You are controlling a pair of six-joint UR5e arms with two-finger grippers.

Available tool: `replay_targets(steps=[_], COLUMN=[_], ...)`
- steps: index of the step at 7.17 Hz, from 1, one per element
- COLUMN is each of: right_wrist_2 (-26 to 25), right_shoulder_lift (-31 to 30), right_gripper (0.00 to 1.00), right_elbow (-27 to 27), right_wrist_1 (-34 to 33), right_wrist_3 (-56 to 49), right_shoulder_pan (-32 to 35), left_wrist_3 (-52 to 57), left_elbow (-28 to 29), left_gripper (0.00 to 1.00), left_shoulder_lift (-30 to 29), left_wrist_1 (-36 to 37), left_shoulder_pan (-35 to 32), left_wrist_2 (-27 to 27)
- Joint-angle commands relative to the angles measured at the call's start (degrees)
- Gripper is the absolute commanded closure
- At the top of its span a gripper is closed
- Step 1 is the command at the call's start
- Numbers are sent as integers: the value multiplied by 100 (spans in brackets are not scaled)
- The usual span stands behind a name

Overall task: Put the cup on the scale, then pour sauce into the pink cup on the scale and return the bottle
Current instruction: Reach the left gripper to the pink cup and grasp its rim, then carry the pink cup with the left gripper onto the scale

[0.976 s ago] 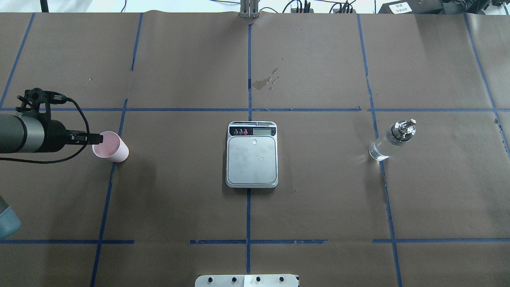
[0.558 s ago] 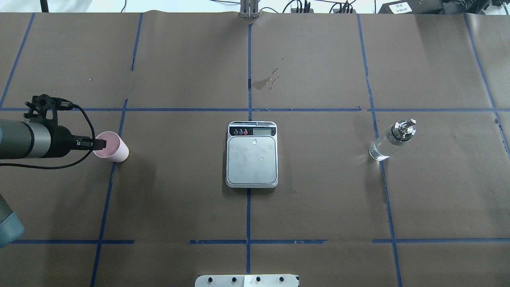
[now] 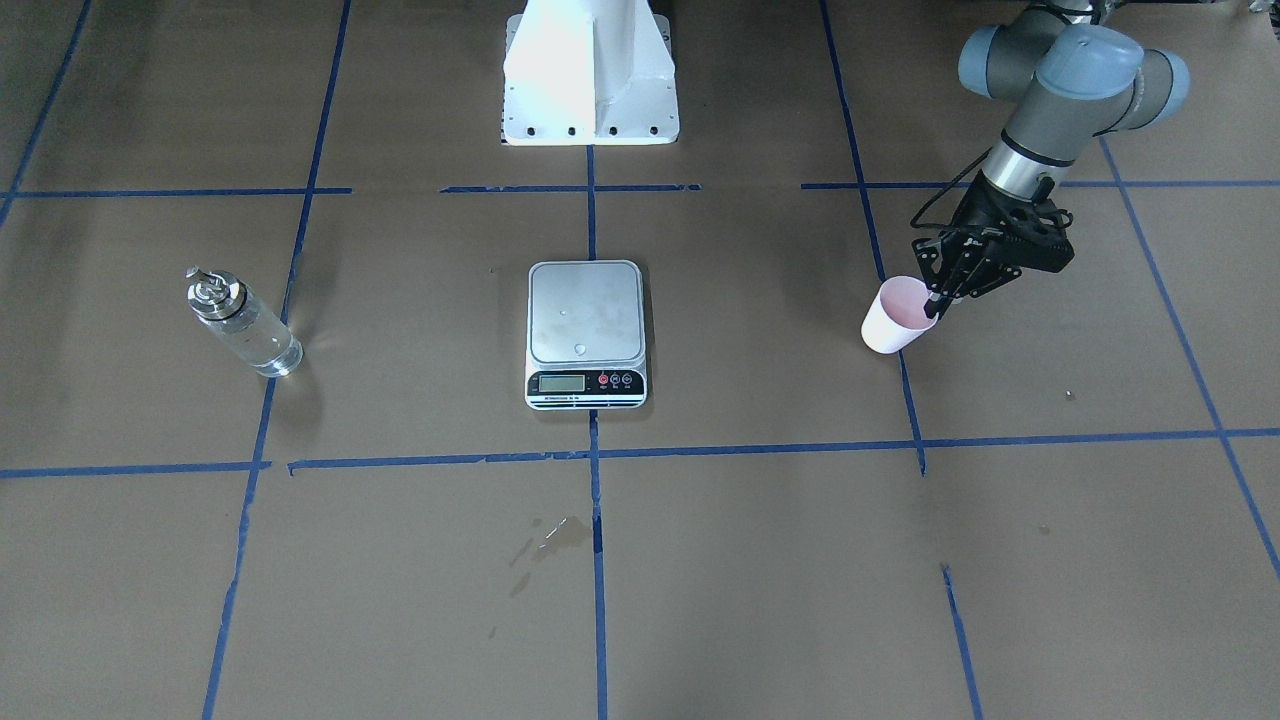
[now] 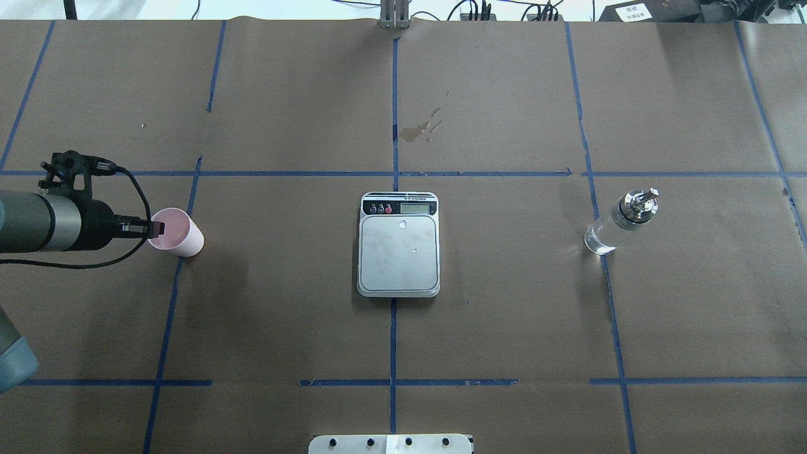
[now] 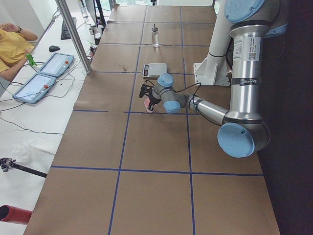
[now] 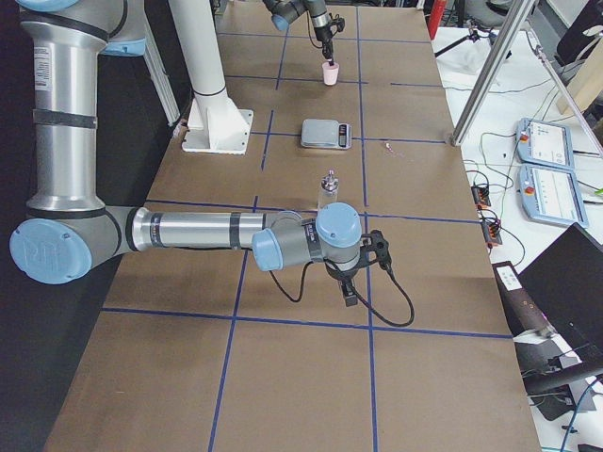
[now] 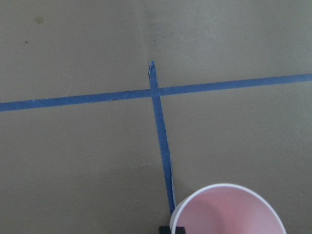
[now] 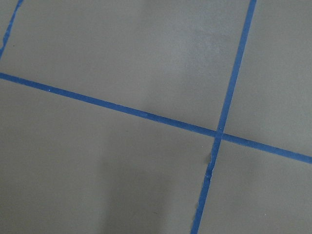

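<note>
Left gripper [image 4: 155, 228] at cup [image 4: 181, 233] rim, left of scale [image 4: 398, 252]; clamped or not, can't tell. Right gripper [image 6: 350, 298]: empty; open or closed, can't tell. Bottle [image 4: 615, 226] right of scale.

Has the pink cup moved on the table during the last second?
No. In the overhead view the cup stands over the same stretch of the blue tape line as before.

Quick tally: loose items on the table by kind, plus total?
pink cup: 1
kitchen scale: 1
glass bottle: 1
Total: 3
</note>
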Motion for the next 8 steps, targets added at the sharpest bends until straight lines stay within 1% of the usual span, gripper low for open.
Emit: replay_targets(steps=[1,3,4,5,6,7,8], right_wrist_2=[0,0,0,0,0,0,0], right_shoulder_lift=[-3,-3,-3,-3,-3,-3,-3], right_gripper=[0,0,0,0,0,0,0], right_elbow=[11,11,11,2,-7,-7,-7], right_wrist_1=[0,0,0,0,0,0,0], right_wrist_3=[0,0,0,9,0,9,9], right_shoulder_pan=[1,1,1,1,-8,0,1], left_wrist_3=[7,-20,-46,-185,-465,-738,-1115], left_elbow=[-48,-39,13,22,31,223,529], left_gripper=[100,100,100,100,100,100,100], left_shoulder_lift=[-362,-1327,-2010,-2557,-2936,-3367,-3815], left_wrist_1=[371,1423,2177,2785,3165,3273,3405], left_shoulder_pan=[-23,-6,29,56,230,493,739], left_wrist_2=[-1,8,77,78,78,96,322])
